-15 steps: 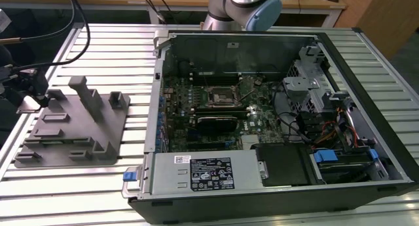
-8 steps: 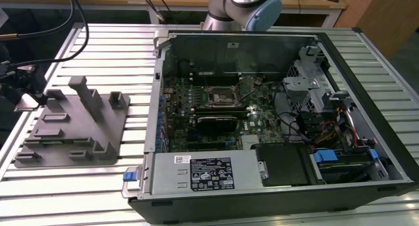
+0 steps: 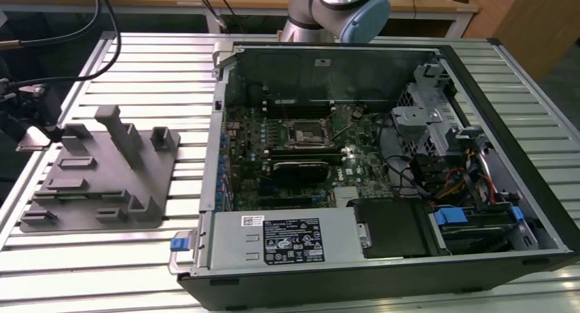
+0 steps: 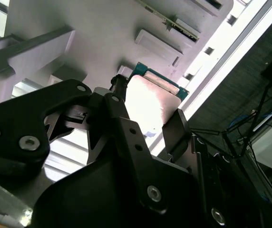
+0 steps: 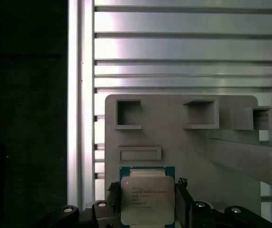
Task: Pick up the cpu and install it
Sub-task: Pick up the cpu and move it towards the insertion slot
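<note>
The cpu [image 5: 144, 199], a flat square chip with a silver top and a green border, sits between the two dark fingers of my gripper [image 5: 145, 192] in both wrist views. The fingers [image 4: 121, 118] press against its opposite edges, so the gripper is shut on the chip. In the exterior view the gripper [image 3: 30, 131] hangs at the far left, by the corner of the grey fixture plate [image 3: 100, 184], with the cpu [image 3: 32, 140] as a pale flat piece under it. The motherboard socket [image 3: 303, 131] lies inside the open computer case [image 3: 507, 89], well to the exterior view's right.
The fixture plate [image 5: 183, 142] carries upright blocks and a tall post [image 3: 116, 133]. The slatted metal table [image 3: 136, 75] has an edge just beside the gripper. Cables hang at the far left. The case holds a power supply [image 3: 285, 238], drive bays and wiring.
</note>
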Motion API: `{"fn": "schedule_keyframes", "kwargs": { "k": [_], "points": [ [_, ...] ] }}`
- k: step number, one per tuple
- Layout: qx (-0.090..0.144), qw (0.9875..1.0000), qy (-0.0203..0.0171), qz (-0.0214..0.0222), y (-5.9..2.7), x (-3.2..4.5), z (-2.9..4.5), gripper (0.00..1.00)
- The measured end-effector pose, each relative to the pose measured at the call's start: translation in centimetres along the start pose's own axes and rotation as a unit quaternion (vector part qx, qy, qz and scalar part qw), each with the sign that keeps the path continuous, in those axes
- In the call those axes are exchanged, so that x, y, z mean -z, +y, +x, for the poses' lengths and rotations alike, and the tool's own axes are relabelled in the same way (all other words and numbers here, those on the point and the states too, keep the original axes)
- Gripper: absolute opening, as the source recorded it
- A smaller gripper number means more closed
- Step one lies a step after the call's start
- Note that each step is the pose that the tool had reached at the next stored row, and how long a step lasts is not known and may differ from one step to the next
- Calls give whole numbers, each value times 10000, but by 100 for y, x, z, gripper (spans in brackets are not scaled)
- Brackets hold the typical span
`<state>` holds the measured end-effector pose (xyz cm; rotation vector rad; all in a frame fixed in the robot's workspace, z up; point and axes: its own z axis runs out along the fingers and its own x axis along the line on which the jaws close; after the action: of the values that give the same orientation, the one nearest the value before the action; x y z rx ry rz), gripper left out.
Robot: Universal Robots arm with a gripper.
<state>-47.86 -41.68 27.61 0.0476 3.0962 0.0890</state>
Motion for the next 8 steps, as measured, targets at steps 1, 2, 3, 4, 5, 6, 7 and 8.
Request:
{"fn": "schedule_keyframes", "kwargs": {
  "k": [1, 2, 3, 4, 5, 6, 7, 8],
  "points": [
    [0, 10000, 0, 0, 0, 9, 0, 54],
    [0, 10000, -1, 0, 1, 17, -1, 54],
    [0, 10000, -1, 0, 1, 27, -1, 54],
    [0, 10000, -1, 0, 2, 36, -2, 54],
    [0, 10000, -1, 0, 3, 46, -2, 54],
    [0, 10000, -2, 0, 3, 57, -3, 54],
    [0, 10000, -2, 0, 4, 69, -3, 54],
    [0, 10000, -3, 0, 5, 80, -4, 54]
  ]
}}
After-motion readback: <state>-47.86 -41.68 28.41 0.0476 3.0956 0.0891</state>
